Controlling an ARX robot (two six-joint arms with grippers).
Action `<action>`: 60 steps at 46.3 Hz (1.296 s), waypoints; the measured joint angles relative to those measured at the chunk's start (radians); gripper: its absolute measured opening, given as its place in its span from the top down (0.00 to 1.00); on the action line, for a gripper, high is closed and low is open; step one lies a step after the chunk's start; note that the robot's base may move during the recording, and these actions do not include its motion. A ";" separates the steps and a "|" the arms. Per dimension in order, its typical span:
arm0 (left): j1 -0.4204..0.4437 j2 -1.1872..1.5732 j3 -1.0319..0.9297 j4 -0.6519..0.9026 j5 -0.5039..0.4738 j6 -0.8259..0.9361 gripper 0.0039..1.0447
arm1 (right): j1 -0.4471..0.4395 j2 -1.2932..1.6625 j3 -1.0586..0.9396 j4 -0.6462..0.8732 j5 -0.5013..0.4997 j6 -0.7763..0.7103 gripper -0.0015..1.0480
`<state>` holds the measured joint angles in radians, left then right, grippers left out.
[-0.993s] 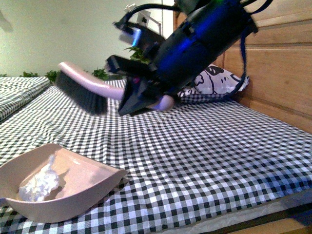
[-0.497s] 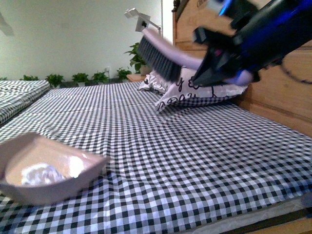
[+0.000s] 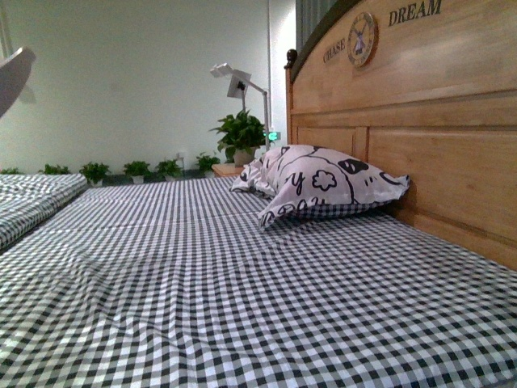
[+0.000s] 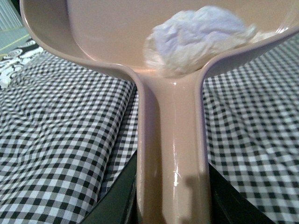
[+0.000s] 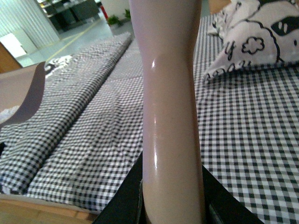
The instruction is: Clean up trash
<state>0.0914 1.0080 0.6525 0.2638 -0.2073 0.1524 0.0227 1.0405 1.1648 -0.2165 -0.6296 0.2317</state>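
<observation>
Inside the beige dustpan (image 4: 117, 32), raised above the checked bed (image 4: 56, 140), the trash (image 4: 196, 37) is held, left tool clamped on its handle, right tool clamped on a brush handle (image 5: 170, 116); carrying-away is judged current, emptying next.

You see the trash (image 4: 198, 39) in the left wrist view and, in part, at the left edge of the right wrist view: a crumpled white tissue-paper wad, creased and puffy, with a faintly bluish cast on its upper folds. It sits inside the beige dustpan (image 4: 107, 32), resting on the pan's floor at the rear wall, right where the bowl narrows into the handle, and a little toward one side wall. It touches the pan's back edge. The pan carrying it hangs clear above the black-and-white checked bedsheet (image 4: 51, 140).
</observation>
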 joint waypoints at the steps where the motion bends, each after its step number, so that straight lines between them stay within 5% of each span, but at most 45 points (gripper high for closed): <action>1: -0.005 -0.014 -0.003 -0.003 -0.002 -0.003 0.75 | -0.009 -0.024 -0.008 0.005 -0.017 0.009 0.82; 20: -0.295 -0.461 -0.145 -0.183 -0.290 -0.010 0.75 | -0.037 -0.319 -0.075 -0.026 -0.069 0.145 0.82; 29: -0.513 -0.613 -0.224 -0.186 -0.547 0.008 0.75 | 0.113 -0.403 -0.091 -0.060 0.145 0.136 0.82; 34: -0.602 -0.650 -0.264 -0.198 -0.634 0.002 0.75 | 0.185 -0.407 -0.116 -0.079 0.355 0.085 0.82; 60: -0.615 -0.654 -0.267 -0.199 -0.633 -0.001 0.75 | 0.194 -0.410 -0.125 -0.082 0.382 0.058 0.82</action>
<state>-0.5232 0.3538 0.3855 0.0650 -0.8406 0.1513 0.2169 0.6300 1.0401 -0.2981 -0.2478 0.2901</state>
